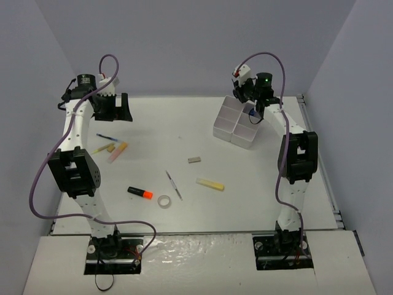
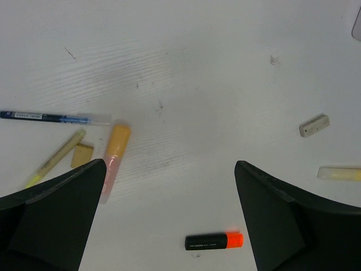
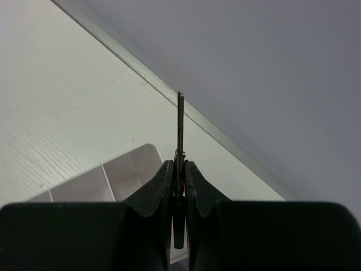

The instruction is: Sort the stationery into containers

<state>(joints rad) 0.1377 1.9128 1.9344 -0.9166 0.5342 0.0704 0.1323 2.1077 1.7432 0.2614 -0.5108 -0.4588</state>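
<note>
Right claw (image 3: 179,169), over the tray (image 1: 241,140) near the bench's far right corner, pinches a thin strip (image 3: 180,113), probably light, stiff and pivot-prone; left claw (image 2: 170,166) gapes.

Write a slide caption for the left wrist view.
Left fingers open above the table, marker between them, block and bar to the right.

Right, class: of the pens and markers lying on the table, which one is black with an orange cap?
The short black marker lying near the tape ring. The other pens and markers are blue, yellow or pale pink, and none has a black body.
</note>
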